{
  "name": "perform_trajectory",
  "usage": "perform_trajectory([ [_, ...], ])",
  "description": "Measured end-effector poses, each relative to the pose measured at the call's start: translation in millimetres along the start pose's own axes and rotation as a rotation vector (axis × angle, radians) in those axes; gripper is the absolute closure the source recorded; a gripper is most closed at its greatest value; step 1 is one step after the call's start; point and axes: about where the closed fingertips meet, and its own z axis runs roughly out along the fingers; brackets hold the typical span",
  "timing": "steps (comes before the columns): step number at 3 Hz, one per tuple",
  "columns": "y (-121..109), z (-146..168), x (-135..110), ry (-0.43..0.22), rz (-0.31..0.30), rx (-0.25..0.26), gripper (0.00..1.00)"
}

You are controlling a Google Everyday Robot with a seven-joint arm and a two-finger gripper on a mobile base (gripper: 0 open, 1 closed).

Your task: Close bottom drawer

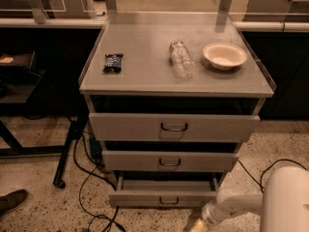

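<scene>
Grey sheet-metal bottom drawer, part open: rigid, likely light; we'd push the front flat. Claw at its 4 o'clock; we cannot tell its state.

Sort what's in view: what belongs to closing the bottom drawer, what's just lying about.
Job: bottom drawer, partly open; gripper, low by the drawer's right front corner.
Lying about: dark snack packet, plastic bottle on its side, bowl, all on the cabinet top; top drawer; middle drawer.
</scene>
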Motion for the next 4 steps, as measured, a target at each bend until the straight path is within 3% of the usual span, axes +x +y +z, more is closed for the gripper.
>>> perform_trajectory([
  [3, 0.2, 0.4, -0.3, -0.001, 0.0, -0.001, 0.94],
  [4, -2.9, 5.1, -13.2, -0.021, -0.032, 0.022, 1.0],
])
